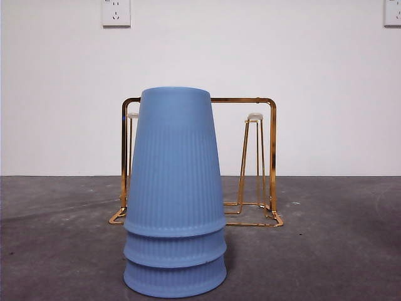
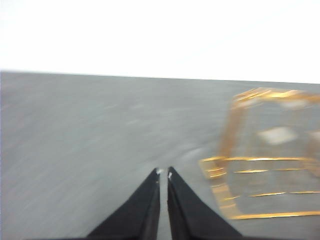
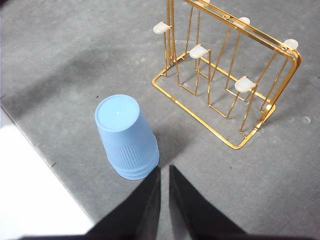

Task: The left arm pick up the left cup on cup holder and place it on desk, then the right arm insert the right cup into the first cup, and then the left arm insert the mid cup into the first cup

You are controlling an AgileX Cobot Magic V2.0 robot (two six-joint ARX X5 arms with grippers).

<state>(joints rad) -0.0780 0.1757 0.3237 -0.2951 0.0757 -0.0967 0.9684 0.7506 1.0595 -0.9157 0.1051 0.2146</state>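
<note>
Three blue ribbed cups (image 1: 175, 194) stand nested upside down as one stack on the desk (image 1: 332, 251), in front of the gold wire cup holder (image 1: 260, 163). The right wrist view shows the same stack (image 3: 127, 137) beside the cup holder (image 3: 225, 75), whose white-tipped pegs are all bare. My right gripper (image 3: 164, 172) is shut and holds nothing, high above the desk near the stack. My left gripper (image 2: 164, 173) is shut and holds nothing, over bare desk, with the cup holder (image 2: 265, 155) blurred off to one side. Neither arm shows in the front view.
A white wall with two sockets (image 1: 116, 12) stands behind the desk. A white strip (image 3: 35, 190) borders the desk edge near the stack in the right wrist view.
</note>
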